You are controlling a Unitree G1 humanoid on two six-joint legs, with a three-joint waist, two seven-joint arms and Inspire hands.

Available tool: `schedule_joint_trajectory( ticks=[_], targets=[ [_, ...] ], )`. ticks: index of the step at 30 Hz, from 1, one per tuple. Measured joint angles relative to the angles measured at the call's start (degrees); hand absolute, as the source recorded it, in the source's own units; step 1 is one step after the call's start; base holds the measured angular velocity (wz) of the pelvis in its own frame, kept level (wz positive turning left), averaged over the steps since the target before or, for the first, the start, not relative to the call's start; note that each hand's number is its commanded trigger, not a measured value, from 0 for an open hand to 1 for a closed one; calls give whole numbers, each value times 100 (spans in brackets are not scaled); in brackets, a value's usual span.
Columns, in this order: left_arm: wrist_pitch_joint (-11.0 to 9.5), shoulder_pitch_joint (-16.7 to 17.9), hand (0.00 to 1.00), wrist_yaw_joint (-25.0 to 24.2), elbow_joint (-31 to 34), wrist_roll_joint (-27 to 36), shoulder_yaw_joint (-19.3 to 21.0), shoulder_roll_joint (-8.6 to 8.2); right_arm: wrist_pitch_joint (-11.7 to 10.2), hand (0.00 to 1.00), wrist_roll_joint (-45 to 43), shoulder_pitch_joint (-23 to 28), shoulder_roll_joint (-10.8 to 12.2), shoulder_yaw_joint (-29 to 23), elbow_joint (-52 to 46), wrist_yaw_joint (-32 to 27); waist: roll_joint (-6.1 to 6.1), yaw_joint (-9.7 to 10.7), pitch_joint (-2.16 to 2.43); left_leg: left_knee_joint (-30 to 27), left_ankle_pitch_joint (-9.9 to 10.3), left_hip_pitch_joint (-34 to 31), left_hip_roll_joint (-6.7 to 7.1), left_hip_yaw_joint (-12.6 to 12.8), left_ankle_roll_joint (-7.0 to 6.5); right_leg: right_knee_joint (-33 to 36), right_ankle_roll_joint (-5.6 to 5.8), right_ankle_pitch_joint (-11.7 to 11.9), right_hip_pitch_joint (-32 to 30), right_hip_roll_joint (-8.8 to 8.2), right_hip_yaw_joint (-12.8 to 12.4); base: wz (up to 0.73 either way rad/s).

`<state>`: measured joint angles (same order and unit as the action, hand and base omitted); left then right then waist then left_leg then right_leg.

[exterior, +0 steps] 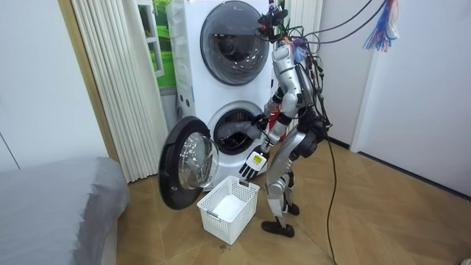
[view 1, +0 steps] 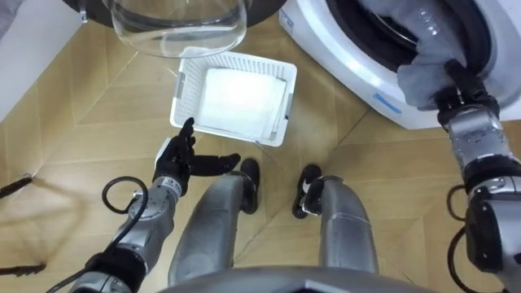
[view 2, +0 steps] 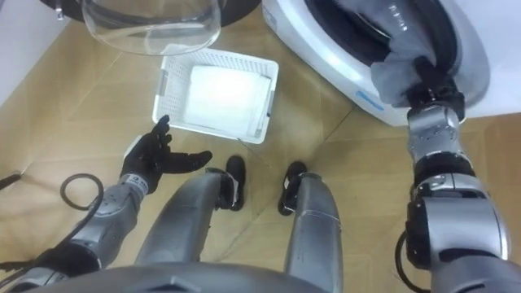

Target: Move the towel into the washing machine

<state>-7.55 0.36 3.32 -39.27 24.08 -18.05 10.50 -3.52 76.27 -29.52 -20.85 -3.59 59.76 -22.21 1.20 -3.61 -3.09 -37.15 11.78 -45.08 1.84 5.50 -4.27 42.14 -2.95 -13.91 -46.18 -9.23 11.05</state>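
Observation:
A grey towel lies bunched over the lower rim of the washing machine's open drum, partly inside it. My right hand reaches into the opening and is closed on the towel's right side. My left hand hangs open above the floor, fingers spread, just short of the near edge of a white laundry basket. In the room view I stand facing the lower machine, with the basket on the floor by my feet.
The round glass door stands swung open to my left, over the far end of the basket. A second machine is stacked above. A grey bed fills the room view's left. Bare wooden floor lies behind me.

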Motion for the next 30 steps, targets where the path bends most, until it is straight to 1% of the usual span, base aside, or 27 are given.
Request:
schedule_joint_trajectory(
  ticks=[1,2,3,5,7,8,10,13,16,20,24,26,27,30],
  targets=[
    [3,17,0,-10,0,1,-7,14,0,53,271,-64,0,-10,0,-55,10,31,2,-13,-3,-25,14,8,-4,40,3,-10,-29,-27,8,7],
    [3,17,0,-17,5,1,-4,17,0,0,582,-152,-1,-78,-3,-127,37,35,6,-19,-7,-50,17,51,-12,80,4,-21,-76,-52,-3,7],
    [3,17,0,-18,14,-2,-4,17,3,0,744,-210,-1,-164,-4,-173,40,45,6,-18,-12,-59,24,52,-21,86,4,-21,-89,-60,-3,5],
    [3,19,0,-36,33,-8,18,17,62,0,1443,-448,-1,-531,30,-476,54,108,-1,-12,-32,-47,82,62,-52,158,31,-45,-96,-126,-14,10],
    [1,25,0,-43,87,-16,109,16,93,0,1671,-529,0,-679,30,-630,85,174,-4,-15,-51,-43,95,125,-85,198,54,-62,-96,-173,-11,13],
    [-1,54,0,-39,180,-23,206,17,114,0,1748,-545,0,-689,30,-678,123,186,-5,-16,-58,-40,76,191,-102,204,62,-60,-96,-187,-9,8],
    [-6,40,0,-44,216,-135,351,13,164,0,1814,-622,0,-819,62,-793,154,219,-8,-39,-63,-57,89,189,-125,217,84,-56,-91,-192,19,8],
    [-1,42,0,-23,216,-331,494,14,238,0,1881,-957,0,-1137,430,-916,165,296,-12,-44,-90,-87,120,186,-182,198,138,-30,-92,-217,34,7],
    [35,51,0,-15,217,-587,495,13,237,0,1897,-1226,-1,-1363,691,-1015,185,360,-13,-26,-106,-88,188,185,-252,200,218,-32,-98,-268,32,6],
    [126,44,0,-17,217,-630,472,11,230,0,2014,-1450,-2,-1579,914,-1027,199,448,-11,-49,-88,-132,211,193,-335,148,302,6,-100,-277,25,0],
    [142,20,0,-5,219,-627,399,11,111,0,2057,-1453,-2,-1586,913,-1013,199,423,-10,-39,-68,-133,226,209,-370,110,345,22,-101,-281,-3,-4],
    [143,-51,0,-5,219,-626,352,9,-22,0,2059,-1447,-2,-1582,920,-996,197,352,-10,-17,-66,-133,218,218,-374,65,348,41,-100,-273,0,-6],
    [143,-71,0,-5,219,-626,335,10,-54,0,2059,-1442,-2,-1582,929,-977,196,339,-9,-16,-66,-132,219,219,-374,63,350,44,-100,-273,-1,0],
    [148,-121,0,-36,217,-630,314,10,-81,0,2062,-1428,-2,-1582,1019,-796,190,317,-6,-8,-67,-116,217,217,-375,55,351,45,-82,-273,8,0]
  ],
)
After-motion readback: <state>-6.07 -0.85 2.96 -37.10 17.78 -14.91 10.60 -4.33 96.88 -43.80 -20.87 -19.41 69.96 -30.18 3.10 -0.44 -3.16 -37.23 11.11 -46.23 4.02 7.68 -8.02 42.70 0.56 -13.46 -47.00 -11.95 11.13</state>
